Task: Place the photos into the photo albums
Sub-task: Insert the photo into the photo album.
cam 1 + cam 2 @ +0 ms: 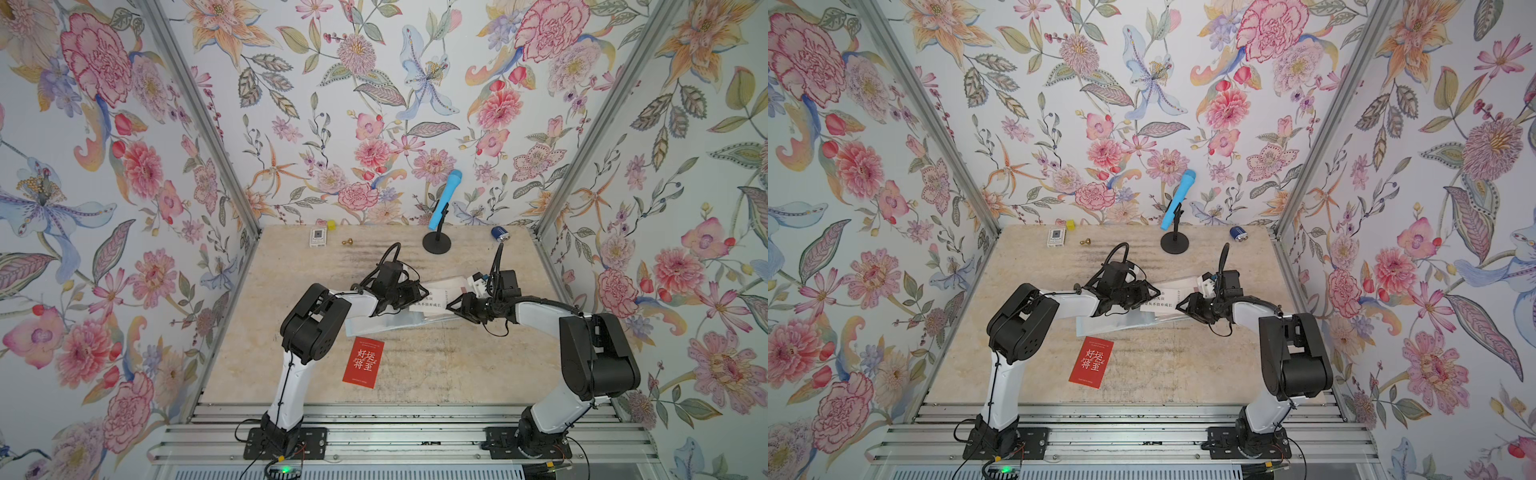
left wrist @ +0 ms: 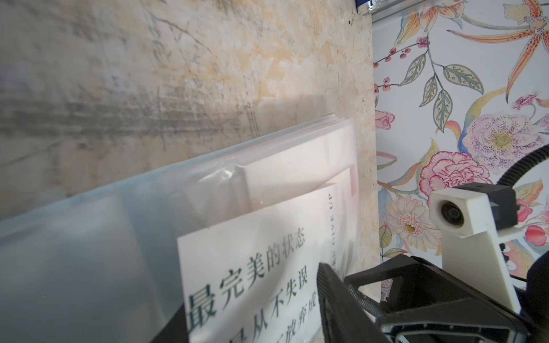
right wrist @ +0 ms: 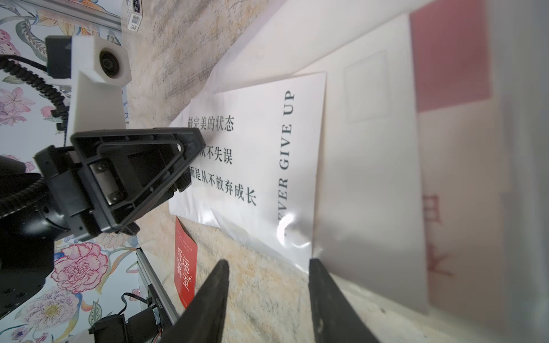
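The photo album (image 1: pixel 386 325) (image 1: pixel 1113 326) lies open mid-table, its clear sleeve pages (image 2: pixel 89 252) (image 3: pixel 371 178) spread flat. A white photo with dark Chinese text and "NEVER GIVE UP" (image 1: pixel 430 301) (image 2: pixel 252 282) (image 3: pixel 261 154) lies on it, its far end under a glossy sleeve. My left gripper (image 1: pixel 419 291) (image 1: pixel 1152 293) stands open with that photo's near end between its fingers (image 2: pixel 335 297). My right gripper (image 1: pixel 451 305) (image 3: pixel 267 267) is open over bare table at the album's edge, one finger at the sleeve corner. A red photo (image 1: pixel 363 362) (image 1: pixel 1091 362) (image 3: pixel 185 267) lies loose near the front.
Pink and red cards (image 3: pixel 451 59) show faintly through other sleeves. Along the back edge stand a small white box (image 1: pixel 318 237), a yellow cube (image 1: pixel 331 225), a small brass piece (image 1: pixel 345 241), a blue microphone on a black stand (image 1: pixel 444 199) and a blue can (image 1: pixel 500 233).
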